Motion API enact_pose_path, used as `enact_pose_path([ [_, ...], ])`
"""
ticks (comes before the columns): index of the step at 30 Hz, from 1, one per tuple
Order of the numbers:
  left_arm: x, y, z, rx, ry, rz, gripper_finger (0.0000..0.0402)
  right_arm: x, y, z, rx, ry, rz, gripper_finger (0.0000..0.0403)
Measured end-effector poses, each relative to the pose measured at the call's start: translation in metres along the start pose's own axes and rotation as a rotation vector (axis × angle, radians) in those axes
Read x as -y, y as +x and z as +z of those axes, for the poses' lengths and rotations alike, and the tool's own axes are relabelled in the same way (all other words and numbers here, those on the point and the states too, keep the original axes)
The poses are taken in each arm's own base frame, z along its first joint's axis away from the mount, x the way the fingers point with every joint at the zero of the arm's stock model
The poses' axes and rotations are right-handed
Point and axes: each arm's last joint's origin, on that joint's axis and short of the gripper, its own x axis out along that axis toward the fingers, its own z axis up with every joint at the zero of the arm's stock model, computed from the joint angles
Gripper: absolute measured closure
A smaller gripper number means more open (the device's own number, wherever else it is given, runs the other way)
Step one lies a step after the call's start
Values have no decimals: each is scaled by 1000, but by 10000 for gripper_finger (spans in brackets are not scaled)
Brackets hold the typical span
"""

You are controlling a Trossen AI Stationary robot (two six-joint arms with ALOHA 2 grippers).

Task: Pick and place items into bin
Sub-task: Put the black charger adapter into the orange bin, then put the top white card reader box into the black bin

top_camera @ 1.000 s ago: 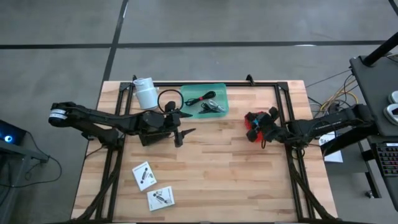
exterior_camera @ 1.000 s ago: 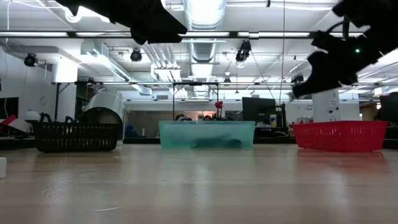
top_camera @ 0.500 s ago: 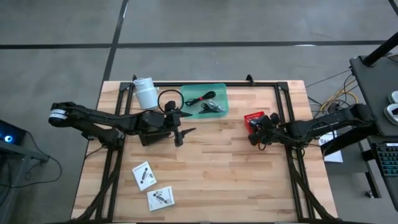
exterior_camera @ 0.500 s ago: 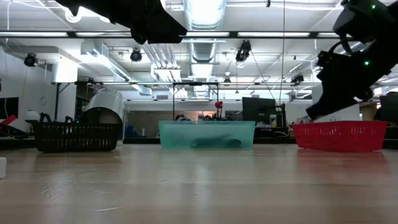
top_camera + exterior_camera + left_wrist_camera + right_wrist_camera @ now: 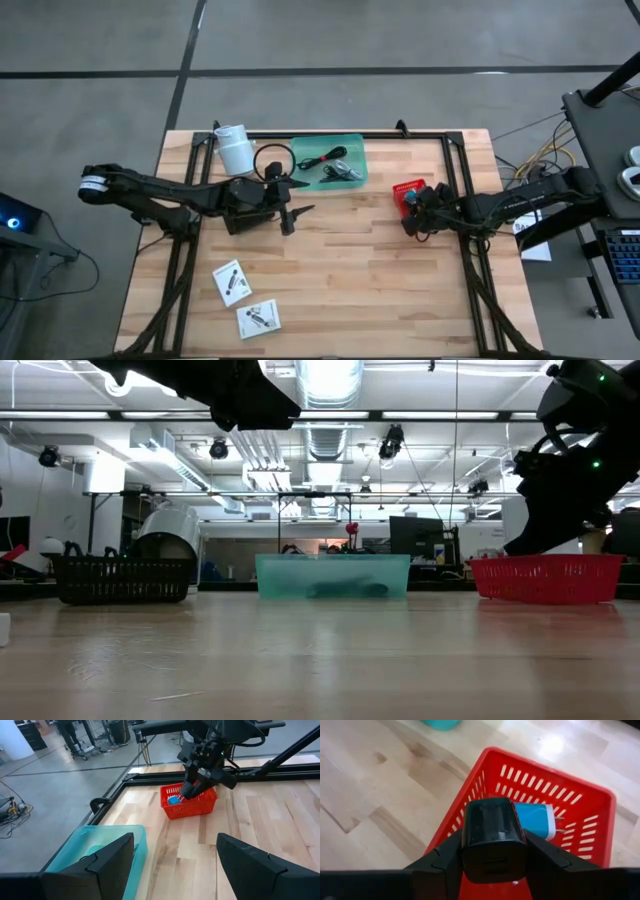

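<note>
My right hand [image 5: 494,870] hangs over the near rim of the red basket [image 5: 406,190], fingers clamped on a black block [image 5: 493,838] — a boxy thing with a slot in its end face. Inside the red basket lies a blue and white plug adapter [image 5: 536,820], just past the block. My left hand [image 5: 291,210] waits on the far side of the tabletop [image 5: 350,270] from the red basket, fingers spread wide with nothing between them. Next to it, well apart from the red basket, the teal bin [image 5: 330,160] holds a thin black cable [image 5: 318,158] and a coiled grey and black one. Two flat white packets [image 5: 245,300] lie loose on the tabletop — farther still from the red basket, at the near left corner.
</note>
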Motion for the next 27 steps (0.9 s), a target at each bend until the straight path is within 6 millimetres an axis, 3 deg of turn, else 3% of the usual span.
enact_pose_path([
  [6,0,0,0,0,0,0,135,1,1,-1,-4,-8,-3,219],
  [13,0,0,0,0,0,0,135,-2,-3,5,20,-18,6,214],
  [22,0,0,-1,-6,-8,-1,135,-23,-20,45,366,-214,-25,221],
  [27,1,-1,-9,-112,-54,-16,135,-33,-25,56,496,-296,11,226],
])
